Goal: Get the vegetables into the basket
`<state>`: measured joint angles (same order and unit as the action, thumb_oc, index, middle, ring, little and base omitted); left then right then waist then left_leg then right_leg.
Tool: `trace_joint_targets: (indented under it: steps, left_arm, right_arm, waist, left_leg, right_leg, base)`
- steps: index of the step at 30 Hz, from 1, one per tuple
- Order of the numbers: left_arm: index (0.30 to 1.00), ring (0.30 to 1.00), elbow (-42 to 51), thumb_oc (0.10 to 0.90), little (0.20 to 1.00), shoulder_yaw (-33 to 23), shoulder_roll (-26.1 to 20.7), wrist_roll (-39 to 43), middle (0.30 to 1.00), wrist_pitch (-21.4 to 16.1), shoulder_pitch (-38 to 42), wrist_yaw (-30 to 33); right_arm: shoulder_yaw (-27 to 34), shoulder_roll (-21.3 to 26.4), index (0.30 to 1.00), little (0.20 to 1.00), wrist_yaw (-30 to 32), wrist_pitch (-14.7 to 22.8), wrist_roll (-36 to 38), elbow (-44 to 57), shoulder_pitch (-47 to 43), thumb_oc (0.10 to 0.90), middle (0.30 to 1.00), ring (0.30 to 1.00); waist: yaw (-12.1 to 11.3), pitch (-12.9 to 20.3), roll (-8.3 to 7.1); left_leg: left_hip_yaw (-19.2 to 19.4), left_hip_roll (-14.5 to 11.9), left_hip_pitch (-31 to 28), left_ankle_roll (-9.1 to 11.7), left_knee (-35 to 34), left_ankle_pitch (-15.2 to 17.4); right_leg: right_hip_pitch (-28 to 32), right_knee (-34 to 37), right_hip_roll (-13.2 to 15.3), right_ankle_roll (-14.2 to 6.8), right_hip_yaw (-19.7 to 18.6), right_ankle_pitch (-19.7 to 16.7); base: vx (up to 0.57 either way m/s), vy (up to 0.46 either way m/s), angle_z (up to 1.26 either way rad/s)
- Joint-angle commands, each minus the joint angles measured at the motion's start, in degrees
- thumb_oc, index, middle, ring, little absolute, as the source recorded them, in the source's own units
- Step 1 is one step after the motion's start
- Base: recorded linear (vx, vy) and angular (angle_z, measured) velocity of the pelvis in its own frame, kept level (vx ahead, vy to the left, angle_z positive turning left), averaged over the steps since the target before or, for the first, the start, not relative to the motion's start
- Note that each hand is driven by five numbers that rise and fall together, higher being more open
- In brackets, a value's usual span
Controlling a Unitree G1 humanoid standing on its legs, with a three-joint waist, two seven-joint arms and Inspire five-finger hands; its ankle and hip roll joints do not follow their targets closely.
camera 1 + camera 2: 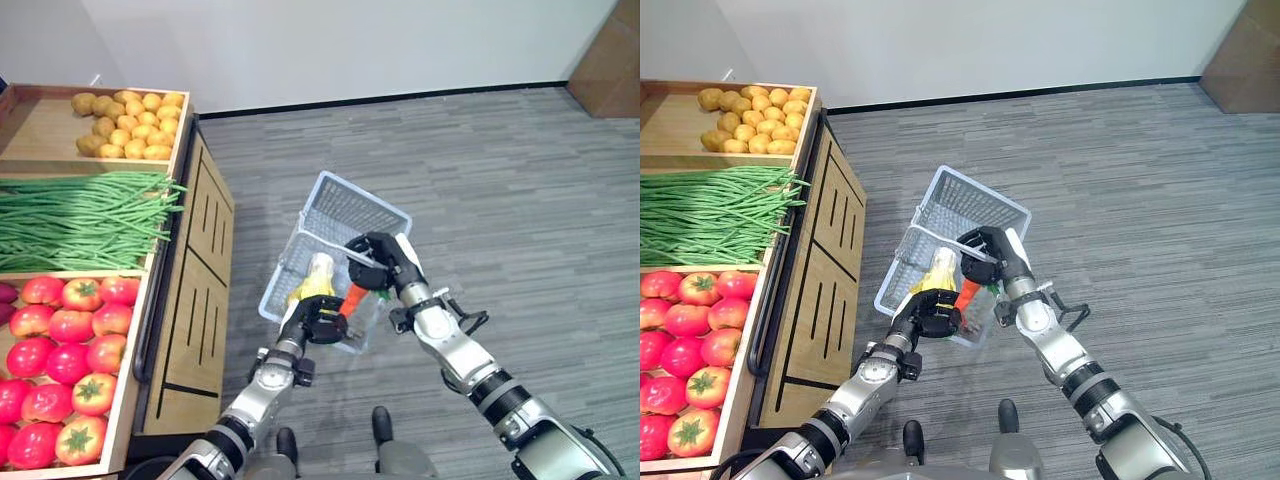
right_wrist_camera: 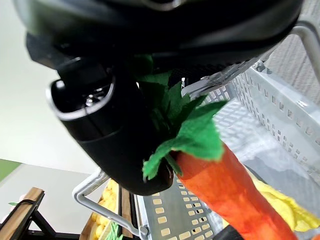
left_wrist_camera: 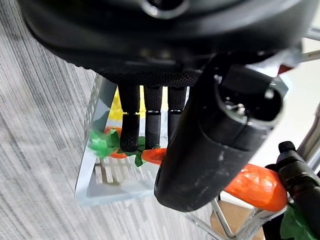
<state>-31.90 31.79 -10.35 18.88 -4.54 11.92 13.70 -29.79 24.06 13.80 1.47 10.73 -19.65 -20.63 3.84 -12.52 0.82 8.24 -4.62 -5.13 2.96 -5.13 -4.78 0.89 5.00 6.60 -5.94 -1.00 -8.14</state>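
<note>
Left hand clamped by curled fingers (image 2: 115, 135) on carrot (image 2: 227, 187) near its tip, long axis slanting down into basket (image 1: 345, 205) beside the yellow vegetable (image 1: 315, 280); right hand curled round basket's handle, steadying.

Perforated plastic basket (image 1: 352, 210); matt carrot (image 2: 227, 192); wooden stand (image 1: 195, 300)

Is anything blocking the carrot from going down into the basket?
Nothing visible blocks it. The left hand holds the orange carrot with green leaves near its tip above the open white plastic basket, which the right hand grips by its handle. A yellow vegetable lies inside, leaving room.
</note>
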Motion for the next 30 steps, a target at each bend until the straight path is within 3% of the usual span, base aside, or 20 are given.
trace_joint_targets:
  steps: [1,5,6,7,20,23,27,30]
  left_arm:
    - [0.3,0.3,-1.94,0.4,0.3,-3.0,0.57,-2.27,0.3,-5.17,7.5,4.39]
    - [0.3,0.3,-3.92,0.4,0.3,-3.92,1.77,-3.94,0.3,-4.84,7.83,6.95]
    - [0.432,0.432,-4.45,0.494,0.432,-3.95,2.09,-4.61,0.432,-4.57,8.01,7.54]
    - [1.0,1.0,-4.44,0.9,1.0,-3.85,2.29,-5.89,1.0,-4.36,8.31,8.49]
    - [1.0,1.0,-7.91,0.9,1.0,-3.45,0.05,-25.67,1.0,0.03,10.1,14.96]
    - [1.0,1.0,-7.22,0.9,1.0,-2.0,-2.89,-37.19,1.0,2.11,11.21,15.84]
    - [1.0,1.0,-1.06,0.9,1.0,0.25,-8.5,-45.12,1.0,1.38,9.88,8.82]
    - [1.0,1.0,10.38,0.9,1.0,-0.24,-14.7,-37.66,1.0,-4.1,7.14,-2.81]
  right_arm:
    - [1.47,-0.26,0.3,0.3,-1.35,10.28,-1.36,9.13,-2.98,0.4,0.3,0.3]
    - [0.11,0.87,0.3,0.3,-2.65,10.69,-1.97,10.9,-0.77,0.4,0.3,0.3]
    - [-0.32,0.94,0.3,0.3,-2.82,10.75,-1.99,11.2,-0.32,0.4,0.3,0.3]
    - [-0.75,1.06,0.3,0.3,-3.05,10.8,-1.92,12.04,0.13,0.4,0.3,0.3]
    - [-0.81,1.47,0.3,0.3,-2.85,12.12,-0.8,11.06,3.9,0.4,0.3,0.3]
    - [1.47,1.36,0.3,0.3,-1.66,12.08,-1.45,7.12,5.51,0.4,0.3,0.3]
    - [6.59,2.06,0.3,0.3,-0.21,11.25,-3.74,2.64,7.45,0.4,0.3,0.3]
    - [10.54,3.37,0.3,0.3,-0.88,9.39,-5.06,0.0,9.36,0.4,0.3,0.3]
  waist:
    - [-0.2,4.67,-3.0]
    - [0.26,4.6,-3.34]
    - [0.37,4.57,-3.38]
    - [0.47,4.5,-3.47]
    - [0.65,4.92,-3.64]
    - [0.6,5.19,-3.53]
    - [0.3,5.26,-3.09]
    - [0.07,5.47,-2.5]
  left_leg:
    - [0.59,-2.53,-2.43,2.34,0.13,4.57]
    - [0.89,-2.48,-2.46,2.36,0.13,4.62]
    - [0.94,-2.48,-2.48,2.37,0.13,4.6]
    - [1.0,-2.52,-2.49,2.38,0.13,4.58]
    - [0.98,-2.82,-2.59,2.63,0.13,4.58]
    - [0.73,-2.85,-2.48,2.69,0.13,4.7]
    - [0.61,-2.74,-2.46,2.62,0.13,4.95]
    - [0.5,-2.61,-2.63,2.51,0.13,5.11]
  right_leg:
    - [3.06,0.0,2.15,-3.02,2.37,4.56]
    - [2.82,0.0,2.09,-3.04,1.96,4.37]
    - [2.77,0.0,2.07,-3.01,1.92,4.32]
    - [2.77,0.0,2.06,-3.01,1.93,4.32]
    - [2.96,0.0,1.94,-3.06,2.15,4.46]
    - [3.03,0.0,1.94,-3.14,2.48,4.6]
    - [3.06,0.0,2.01,-3.33,2.56,4.64]
    - [3.3,0.0,2.22,-3.45,2.79,4.66]
  base:
    - [0.0,0.0,0.0]
    - [-0.01,0.001,-0.03]
    - [-0.01,-0.001,-0.05]
    - [-0.01,-0.004,-0.05]
    - [0.0,-0.001,0.0]
    - [0.0,0.0,0.0]
    - [0.0,0.0,0.0]
    - [0.0,0.0,0.0]
